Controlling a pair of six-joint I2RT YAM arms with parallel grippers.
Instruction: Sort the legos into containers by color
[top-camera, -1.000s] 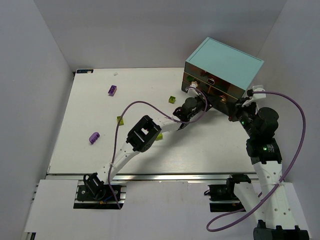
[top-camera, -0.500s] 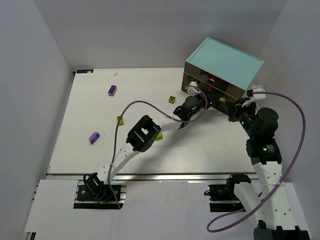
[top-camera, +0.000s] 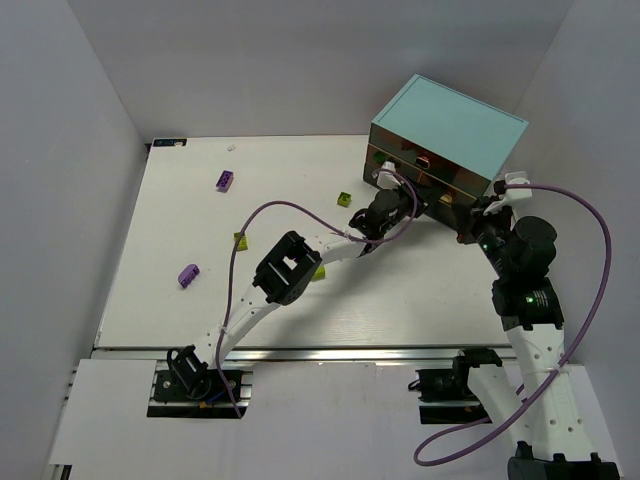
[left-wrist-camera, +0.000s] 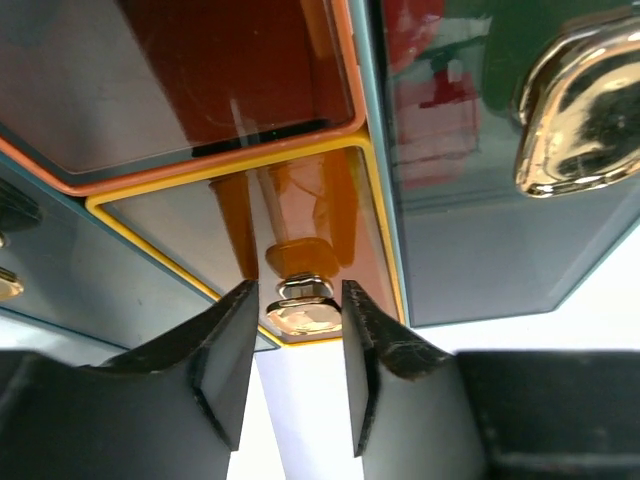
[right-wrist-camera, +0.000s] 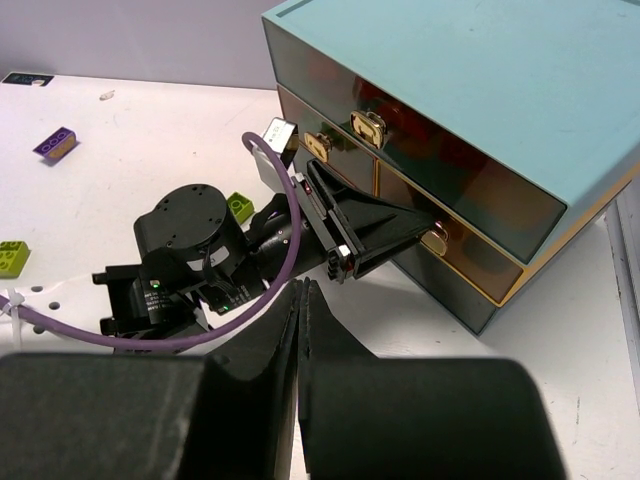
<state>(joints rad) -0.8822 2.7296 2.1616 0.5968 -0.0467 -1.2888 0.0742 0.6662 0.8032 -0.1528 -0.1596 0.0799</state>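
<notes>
Left claw (left-wrist-camera: 297, 292): jaws parted, straddling the gold knob (left-wrist-camera: 303, 312) of a yellow-rimmed drawer (left-wrist-camera: 190, 225) in the cabinet (top-camera: 450, 125), with slim gaps either side.
Right claw (right-wrist-camera: 302, 290): closed, empty, by the cabinet's front right corner.
Lime brick (top-camera: 344, 199): near the cabinet's left.
Lime bricks (top-camera: 241, 239), purple bricks (top-camera: 225, 181): farther left of the cabinet, scattered on the desk (top-camera: 180, 330).

Your white table (top-camera: 160, 310) carried the blue-topped cabinet (top-camera: 450, 125) at its far right corner | left side held far purple lego (top-camera: 225, 181) and near purple lego (top-camera: 188, 275) | middle held far lime lego (top-camera: 345, 199), left lime lego (top-camera: 241, 240), near lime lego (top-camera: 319, 273), all apart.
</notes>
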